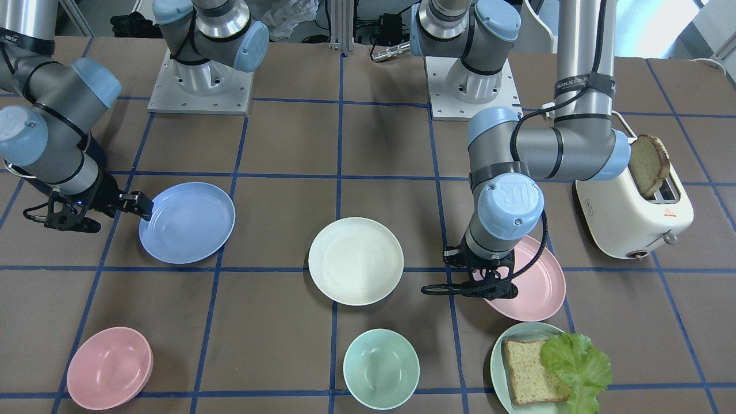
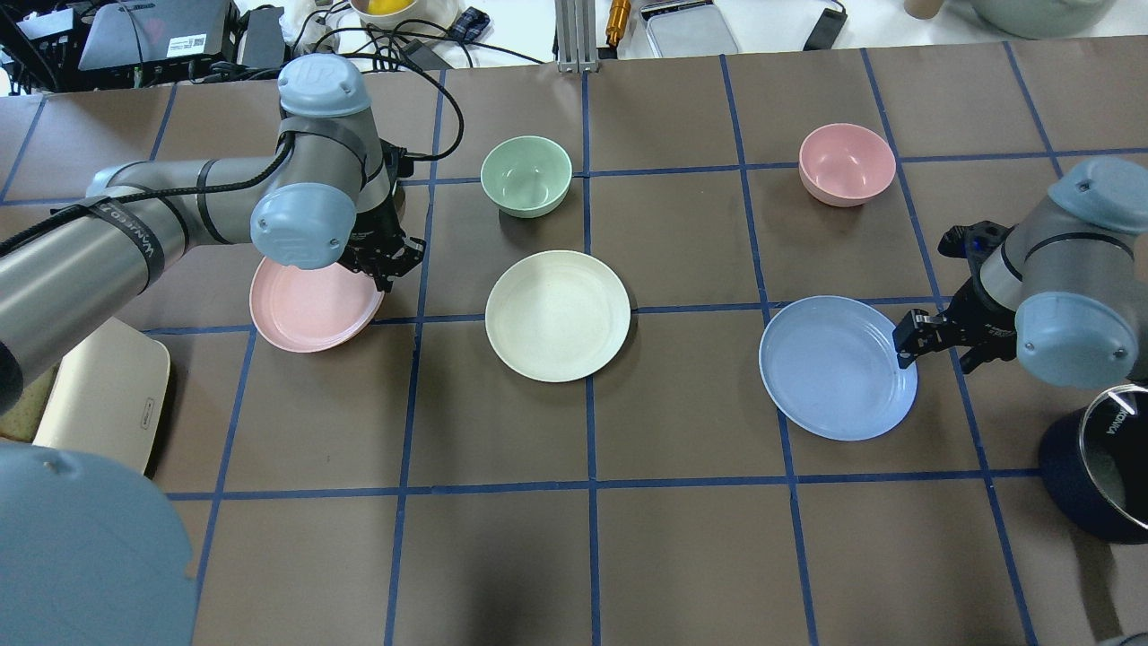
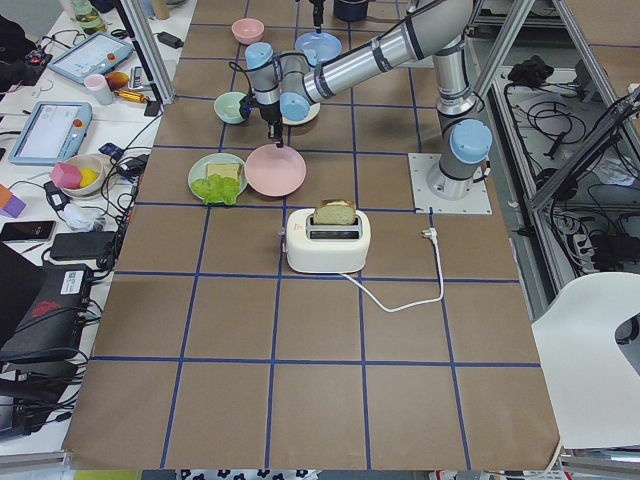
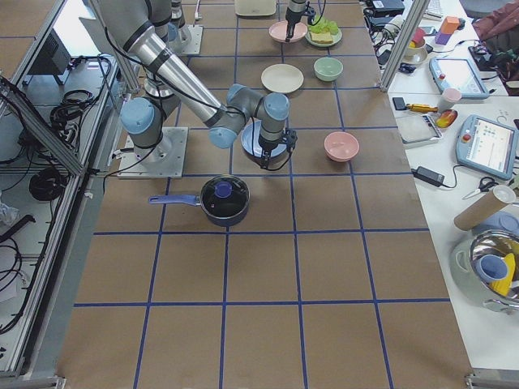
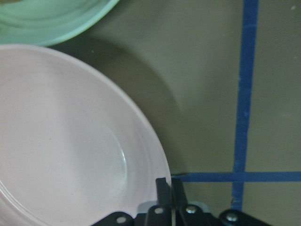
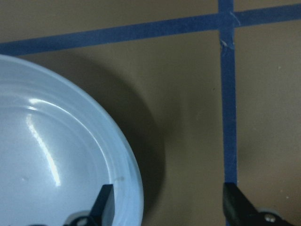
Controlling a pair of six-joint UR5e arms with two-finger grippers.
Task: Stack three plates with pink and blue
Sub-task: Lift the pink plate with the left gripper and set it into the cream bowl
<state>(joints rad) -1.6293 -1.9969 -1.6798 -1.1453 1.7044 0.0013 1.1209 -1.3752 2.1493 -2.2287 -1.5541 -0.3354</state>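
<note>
While the left arm reaches down toward the left edge of the table (image 2: 682, 431), wrist vertical, the left gripper (image 2: 392, 269) pinches the pink plate (image 2: 309, 305) by its rim, jaws nearly together. Near the right edge, the right gripper (image 2: 908, 341) lies low, its jaws spread wide astride the rim of the blue plate (image 2: 834, 368). Between them, mid-table, sits the cream plate (image 2: 556, 314).

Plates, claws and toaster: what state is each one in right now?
pink plate, gripped at its rim, unstacked
blue plate, ungripped, unstacked
cream plate, empty, nothing stacked on it
left claw, shut on pink plate
right claw, open astride blue plate's rim
toaster, bread slice raised in slot
</note>
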